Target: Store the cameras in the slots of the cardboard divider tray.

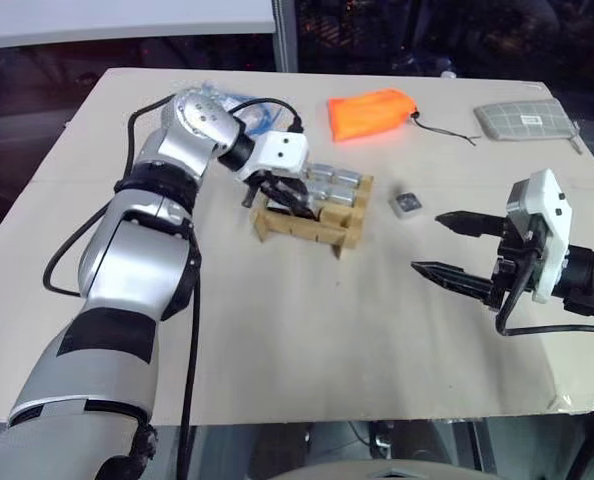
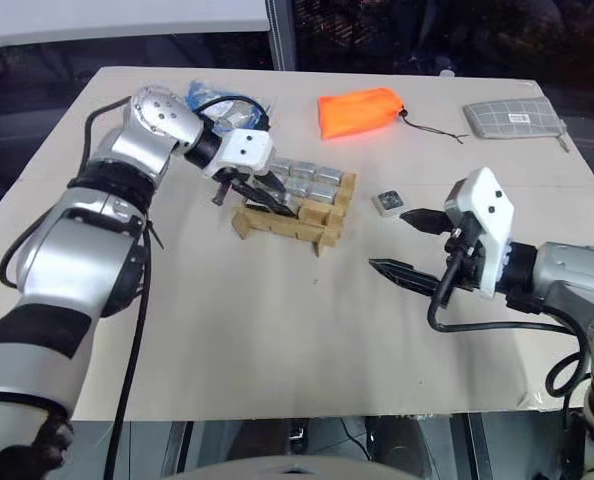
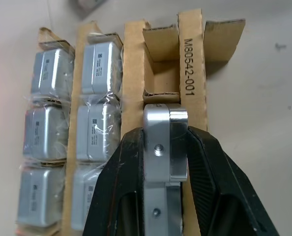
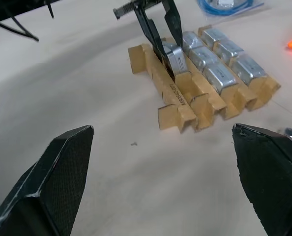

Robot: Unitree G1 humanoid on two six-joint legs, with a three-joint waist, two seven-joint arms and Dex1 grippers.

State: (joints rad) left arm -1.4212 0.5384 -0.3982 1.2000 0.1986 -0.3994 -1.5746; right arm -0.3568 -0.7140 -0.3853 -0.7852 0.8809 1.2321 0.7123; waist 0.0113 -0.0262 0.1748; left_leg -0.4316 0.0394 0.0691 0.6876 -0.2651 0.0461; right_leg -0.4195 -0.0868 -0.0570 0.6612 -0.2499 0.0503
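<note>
The cardboard divider tray [image 1: 289, 229] lies mid-table with several silver cameras [image 1: 335, 185] standing in its two far rows, each wrapped in clear film [image 3: 98, 132]. My left gripper [image 1: 293, 205] points down over the tray's near row and is shut on one more camera [image 3: 163, 142], which sits between the cardboard strips of a middle slot. One loose camera [image 1: 407, 204] lies face-up on the table just right of the tray. My right gripper [image 1: 427, 242] hovers open to the right of the tray, with nothing between its fingers [image 4: 62, 182].
An orange pouch [image 1: 371, 114] with a cord lies at the back centre, and a grey checked pouch [image 1: 525, 120] at the back right. A clear bag with blue wire [image 1: 239, 108] sits behind my left wrist. Bare table stretches in front of the tray.
</note>
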